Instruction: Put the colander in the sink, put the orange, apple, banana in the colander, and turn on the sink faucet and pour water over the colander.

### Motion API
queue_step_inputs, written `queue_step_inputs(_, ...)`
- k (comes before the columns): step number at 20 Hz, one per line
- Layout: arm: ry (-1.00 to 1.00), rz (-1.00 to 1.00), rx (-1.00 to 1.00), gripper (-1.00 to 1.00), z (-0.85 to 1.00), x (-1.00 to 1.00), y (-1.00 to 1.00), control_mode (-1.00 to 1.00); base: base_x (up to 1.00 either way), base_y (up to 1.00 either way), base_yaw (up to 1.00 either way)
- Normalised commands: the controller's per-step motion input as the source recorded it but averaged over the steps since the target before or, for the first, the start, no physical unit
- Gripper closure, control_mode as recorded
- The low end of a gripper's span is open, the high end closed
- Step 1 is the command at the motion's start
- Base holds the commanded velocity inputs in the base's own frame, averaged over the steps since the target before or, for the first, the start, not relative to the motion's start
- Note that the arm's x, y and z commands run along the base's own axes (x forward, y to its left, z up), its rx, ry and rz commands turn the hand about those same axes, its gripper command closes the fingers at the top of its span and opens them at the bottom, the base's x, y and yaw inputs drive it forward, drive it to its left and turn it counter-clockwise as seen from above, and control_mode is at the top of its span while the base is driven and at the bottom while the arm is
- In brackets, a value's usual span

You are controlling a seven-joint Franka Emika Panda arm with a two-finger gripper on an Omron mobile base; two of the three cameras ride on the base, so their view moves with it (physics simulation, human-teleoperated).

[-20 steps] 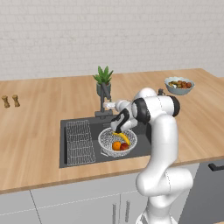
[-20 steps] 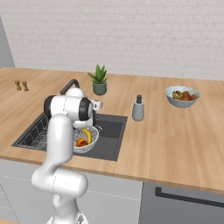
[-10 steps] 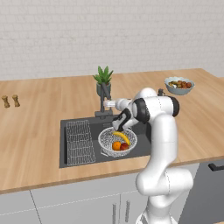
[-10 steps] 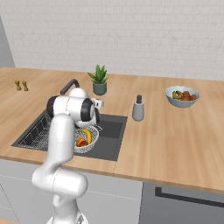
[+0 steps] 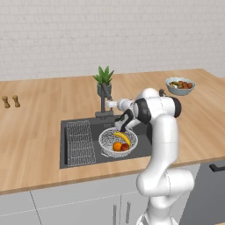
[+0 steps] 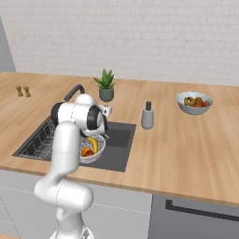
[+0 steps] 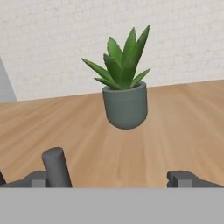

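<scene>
You are looking at a wooden counter (image 5: 39,132) that is carrying everything, with the dark sink (image 5: 72,160) sunk into it. Inside the sink, a flat wire rack (image 5: 80,143) is lying on the left and the mesh colander (image 5: 107,139) is sitting on the right. The white arm (image 5: 160,132) is reaching over the sink from the front, its hand pointing toward the faucet (image 5: 105,99) at the back edge.

The pincer (image 7: 118,177) is standing fully spread, released, and gripping nothing. In the hand view, the fingertips (image 7: 181,177) are sitting wide apart at the bottom, and the faucet's dark stem is rising just inside the left one; you cannot tell whether it is touching.

The potted plant (image 7: 125,94) is standing just behind the faucet. A pale bowl of fruit (image 6: 194,102) is sitting far to the right on the counter, and a grey soap bottle (image 6: 148,116) is standing beside the sink.

Inside the colander, the banana (image 5: 123,137) is lying across the top, with the orange (image 5: 117,146) and the apple (image 5: 125,147) resting side by side beneath it.
</scene>
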Motion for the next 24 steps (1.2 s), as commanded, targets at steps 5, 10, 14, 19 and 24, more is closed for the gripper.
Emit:
queue_step_inputs(5,0.0,0.0,0.03,-1.0,0.0,0.0,-0.83,-1.0,0.0,0.0,0.0)
queue_step_inputs(10,0.0,0.0,0.05,-1.0,0.0,0.03,-0.96,-1.0,0.0,0.0,0.0)
queue_step_inputs(14,0.0,0.0,0.05,-1.0,0.0,0.08,-0.95,-1.0,0.0,0.0,0.0)
queue_step_inputs(19,0.0,0.0,0.03,-1.0,-0.01,0.07,-0.87,-1.0,0.0,0.0,0.0)
queue_step_inputs(24,0.0,0.0,0.0,-1.0,0.0,0.01,-0.52,-1.0,0.0,0.0,0.0)
